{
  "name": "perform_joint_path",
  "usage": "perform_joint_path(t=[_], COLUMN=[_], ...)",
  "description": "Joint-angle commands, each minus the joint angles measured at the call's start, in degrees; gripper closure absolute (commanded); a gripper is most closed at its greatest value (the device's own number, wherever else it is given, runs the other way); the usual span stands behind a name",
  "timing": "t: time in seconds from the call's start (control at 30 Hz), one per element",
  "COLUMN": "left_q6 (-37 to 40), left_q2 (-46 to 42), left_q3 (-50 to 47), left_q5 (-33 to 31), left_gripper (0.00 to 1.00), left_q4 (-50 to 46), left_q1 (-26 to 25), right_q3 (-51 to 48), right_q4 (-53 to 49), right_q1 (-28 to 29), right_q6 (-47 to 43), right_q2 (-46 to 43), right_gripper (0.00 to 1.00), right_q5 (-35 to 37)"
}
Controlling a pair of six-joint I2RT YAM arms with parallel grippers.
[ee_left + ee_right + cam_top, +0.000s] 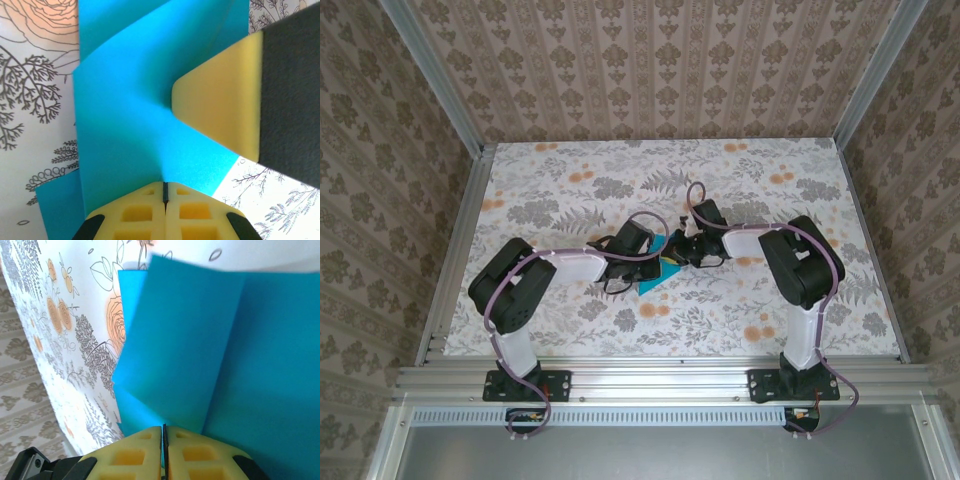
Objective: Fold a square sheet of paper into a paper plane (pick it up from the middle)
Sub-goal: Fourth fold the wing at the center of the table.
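The square sheet of paper (653,278) is bright cyan-blue and lies creased into layered flaps at the table's middle, one pointed corner toward the near side. A paper plane is being folded from it. My left gripper (662,258) comes in from the left and is shut, and a raised crease of the sheet (125,125) runs into its closed tips (165,186). My right gripper (674,254) meets it from the right, slightly open (163,429), with a folded edge of the sheet (200,340) between its pads. One right finger (215,110) presses on the paper.
The table (570,190) has a floral cover and is boxed in by wallpapered walls. Aluminium rails (450,260) run along its left, right and near edges. Both arm bases (525,383) are bolted at the near rail.
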Motion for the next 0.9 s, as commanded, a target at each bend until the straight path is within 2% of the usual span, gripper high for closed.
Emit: perform_joint_path(t=[0.0,0.23,0.4,0.67,0.87], left_q6=[-0.5,-2.1,-2.1,-0.9,-0.9], left_q2=[0.6,-3.1,-5.0,-0.3,1.3], left_q3=[-1.7,-1.8,-1.2,0.5,0.4], left_q5=[0.6,2.6,0.2,-1.9,-2.1], left_gripper=[1.00,1.00,0.95,1.00,1.00], left_q4=[-1.6,3.3,3.0,-3.1,-4.0], left_q1=[0.2,1.3,1.7,1.4,1.2], right_q3=[1.7,2.9,2.7,3.7,3.6], right_q4=[-6.6,-8.6,-8.8,-5.2,-1.4], right_q1=[-0.3,-0.1,-0.1,-0.1,0.0], right_q6=[-5.7,-5.9,-5.9,-4.8,-4.2], right_q2=[-0.8,2.0,1.1,-0.8,-2.5], right_gripper=[0.89,0.90,0.90,0.90,0.89], right_q5=[3.2,4.2,4.2,0.9,-1.8])
